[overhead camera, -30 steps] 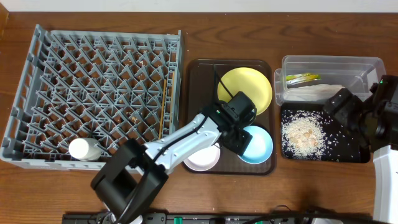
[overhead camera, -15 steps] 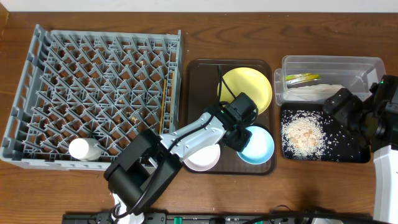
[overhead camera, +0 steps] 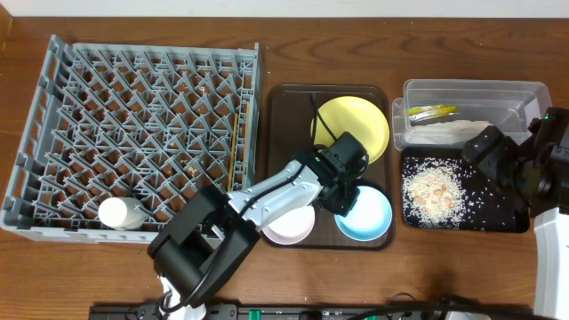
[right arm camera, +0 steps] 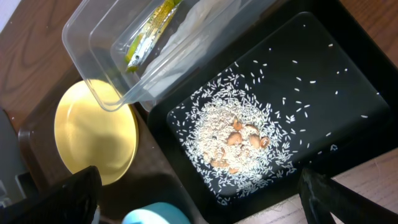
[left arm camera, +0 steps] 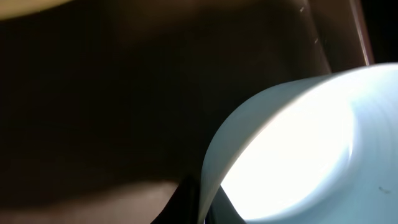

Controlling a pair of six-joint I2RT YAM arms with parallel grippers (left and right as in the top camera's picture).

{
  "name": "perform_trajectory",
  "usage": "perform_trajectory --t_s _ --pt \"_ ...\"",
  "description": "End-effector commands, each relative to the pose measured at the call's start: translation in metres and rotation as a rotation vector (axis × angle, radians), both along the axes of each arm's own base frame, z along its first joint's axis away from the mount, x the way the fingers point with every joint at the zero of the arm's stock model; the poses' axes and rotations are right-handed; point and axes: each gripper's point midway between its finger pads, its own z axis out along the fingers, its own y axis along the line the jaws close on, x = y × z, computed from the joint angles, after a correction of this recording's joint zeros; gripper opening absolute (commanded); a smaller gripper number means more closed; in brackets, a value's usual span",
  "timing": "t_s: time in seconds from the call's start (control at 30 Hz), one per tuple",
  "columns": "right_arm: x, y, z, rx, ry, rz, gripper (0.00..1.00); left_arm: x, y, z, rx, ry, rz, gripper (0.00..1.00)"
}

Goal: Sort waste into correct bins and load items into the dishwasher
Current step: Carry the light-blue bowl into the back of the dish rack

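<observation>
The left fingers (overhead camera: pixel 342 191) are down in the brown serving tray (overhead camera: pixel 277 133), middle of the overhead view, pinched onto the upper-left rim of the blue bowl (overhead camera: pixel 369 216). The left wrist view is bowl wall on the right and dark tray on the left. The rim runs down between two dark tips at the bottom edge, so I read that as a closed grip on the rim. Makes sense to me: a rim pinch is about the only way to lift a bowl like that, and it's presumably headed for the dish rack (overhead camera: pixel 133 133) filling the left of the frame. The pink bowl (overhead camera: pixel 289 227) sits just beside it at lower left and the yellow plate (overhead camera: pixel 351 124) is above, both on that tray. The chopsticks (overhead camera: pixel 236 151) look to be lying along the rack's right side already.

The right fingers (overhead camera: pixel 487 149) hang spread wide and empty on the right. They're over the black tray (overhead camera: pixel 502 218), where the rice scraps (overhead camera: pixel 431 189) are piled. The wrapper (overhead camera: pixel 431 112) and napkin (overhead camera: pixel 449 133) are in the clear tub (overhead camera: pixel 533 89) just above it. So the waste sorting looks done, and I'd guess that arm is just parked out of the way.

The worktop (overhead camera: pixel 53 276) is dark brown wood grain, with a pale wall strip (overhead camera: pixel 284 7) along the top edge. There's also a small white cup-like thing (overhead camera: pixel 120 213) in the rack's lower left corner.
</observation>
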Motion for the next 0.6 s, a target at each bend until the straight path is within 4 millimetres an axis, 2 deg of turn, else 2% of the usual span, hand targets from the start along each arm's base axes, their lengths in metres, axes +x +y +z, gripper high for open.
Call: perform_trajectory --t_s 0.0,0.07,0.17,0.2,0.23,0.3,0.33,0.4,0.53,0.57 --pt "-0.001 -0.002 0.002 0.003 -0.008 -0.01 0.99 0.033 0.01 0.061 -0.047 -0.137 0.073 0.07" --pt "-0.001 -0.002 0.002 0.003 -0.008 -0.01 0.99 0.051 0.034 0.089 -0.004 -0.228 0.14 0.07" --pt "-0.001 -0.002 0.002 0.003 -0.008 -0.01 0.99 0.075 0.084 0.132 0.084 -0.391 0.248 0.07" --pt "-0.001 -0.002 0.002 0.003 -0.008 -0.01 0.99 0.081 0.104 0.146 0.121 -0.445 0.287 0.07" --pt "-0.001 -0.002 0.002 0.003 -0.008 -0.01 0.99 0.089 0.136 0.165 0.194 -0.526 0.355 0.07" --pt "-0.001 -0.002 0.002 0.003 -0.008 -0.01 0.99 0.099 0.184 0.189 0.325 -0.643 0.453 0.07" --pt "-0.001 -0.002 0.002 0.003 -0.008 -0.01 0.99 0.102 0.211 0.203 0.413 -0.707 0.51 0.08" --pt "-0.001 -0.002 0.002 0.003 -0.008 -0.01 0.99 0.105 0.253 0.224 0.573 -0.8 0.59 0.07" --pt "-0.001 -0.002 0.002 0.003 -0.008 -0.01 0.99 0.104 0.317 0.254 0.925 -0.925 0.707 0.07" --pt "-0.001 -0.002 0.002 0.003 -0.008 -0.01 0.99 0.104 0.327 0.258 0.997 -0.942 0.731 0.07"
